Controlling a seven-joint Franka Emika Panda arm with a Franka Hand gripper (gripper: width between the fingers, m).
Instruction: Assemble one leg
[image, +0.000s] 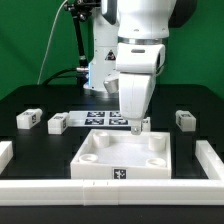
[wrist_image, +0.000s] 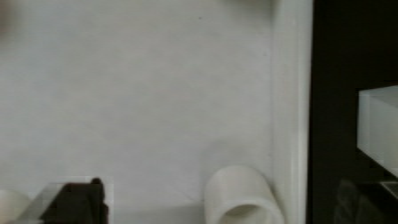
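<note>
**A:** Exterior view: the gripper (image: 137, 124) hangs over the tabletop's (image: 100, 152) back corner on the view's right, jaws wide, holding nothing.

**B:** And a leg?

**A:** Nearest leg (image: 57, 122) lies on the table beside the marker board (image: 100, 117), apart from the tabletop.

**B:** So lift clear of the rim first, then straddle the leg squarely before closing.

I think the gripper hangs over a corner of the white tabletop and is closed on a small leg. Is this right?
Not quite. The gripper does hang over a corner of the white tabletop, but it is open and holds nothing: the wrist view shows only a round corner socket and the tabletop's rim between its fingers.
</note>
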